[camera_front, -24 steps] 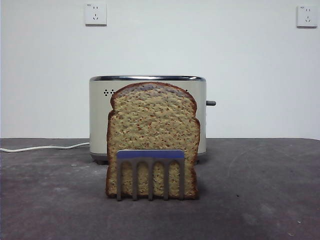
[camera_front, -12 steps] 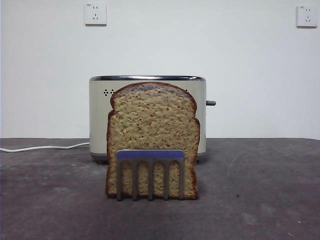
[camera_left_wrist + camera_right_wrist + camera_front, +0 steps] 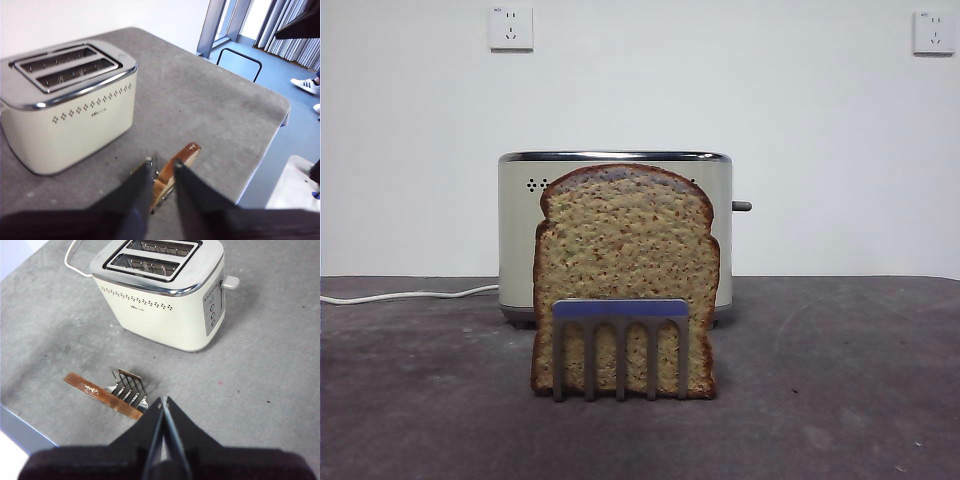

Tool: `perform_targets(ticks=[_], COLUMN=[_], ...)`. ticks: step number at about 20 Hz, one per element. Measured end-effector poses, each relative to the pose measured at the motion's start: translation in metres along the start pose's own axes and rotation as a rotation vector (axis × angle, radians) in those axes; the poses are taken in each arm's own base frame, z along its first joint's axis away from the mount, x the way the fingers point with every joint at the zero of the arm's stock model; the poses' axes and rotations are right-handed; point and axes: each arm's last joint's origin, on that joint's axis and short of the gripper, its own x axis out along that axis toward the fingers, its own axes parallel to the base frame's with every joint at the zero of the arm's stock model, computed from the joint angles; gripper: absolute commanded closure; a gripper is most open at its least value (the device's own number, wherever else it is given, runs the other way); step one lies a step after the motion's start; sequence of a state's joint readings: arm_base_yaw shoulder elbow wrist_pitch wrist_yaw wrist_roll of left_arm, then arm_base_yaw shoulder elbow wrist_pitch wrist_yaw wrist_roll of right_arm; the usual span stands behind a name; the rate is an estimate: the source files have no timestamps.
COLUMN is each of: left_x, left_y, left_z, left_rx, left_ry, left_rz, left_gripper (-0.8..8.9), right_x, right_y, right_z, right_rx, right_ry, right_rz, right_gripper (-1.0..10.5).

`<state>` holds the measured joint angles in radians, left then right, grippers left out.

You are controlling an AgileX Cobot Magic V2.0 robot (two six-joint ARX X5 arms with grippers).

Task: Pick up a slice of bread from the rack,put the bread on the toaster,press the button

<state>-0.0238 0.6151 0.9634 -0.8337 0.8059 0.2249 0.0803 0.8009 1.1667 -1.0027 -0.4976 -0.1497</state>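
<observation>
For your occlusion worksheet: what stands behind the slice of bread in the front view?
The toaster, its button poking out beside the slice of bread. The bread covers the toaster's middle and logo.

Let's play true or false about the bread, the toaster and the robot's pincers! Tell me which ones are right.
1. The slice of bread stands upright in the rack. True.
2. A slice is already inside the toaster. False: both slots are empty.
3. The left pincer is holding the bread. False: its jaws are nearly shut above the slice and rack, touching nothing.
4. The right pincer is shut and empty. True: it hangs above the table with nothing in it.
5. The rack is behind the toaster in the front view. False: it stands in front of it.
6. The button sticks out of the toaster's narrow side wall. True.
</observation>
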Motion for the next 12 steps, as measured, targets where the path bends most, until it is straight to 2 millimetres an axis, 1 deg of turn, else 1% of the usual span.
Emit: perform_targets(ticks=[1,3,6,9,12], left_x=[0.0,0.002,0.011,0.024,0.041], left_y=[-0.001,-0.002,-0.002,-0.002,-0.004], left_z=[0.001,0.004,0.009,0.024,0.046], left_rx=[0.012,0.042,0.072,0.121,0.208], left_ry=[-0.003,-0.014,0.001,0.042,0.11], left_rz=[0.004,-0.006,-0.071,-0.121,-0.13], left_gripper=[1.78,1.79,1.79,1.79,1.8], right_x=[0.0,0.0,0.001,0.004,0.006], right_y=[0.0,0.0,-0.001,-0.003,-0.003], right_z=[0.0,0.0,0.0,0.001,0.001], right_rx=[0.0,0.0,0.002,0.008,0.01], right_ry=[0.0,0.0,0.005,0.016,0.02], right_rz=[0.0,0.0,0.001,0.002,0.003], right_gripper=[9.6,9.6,9.6,9.6,9.6])
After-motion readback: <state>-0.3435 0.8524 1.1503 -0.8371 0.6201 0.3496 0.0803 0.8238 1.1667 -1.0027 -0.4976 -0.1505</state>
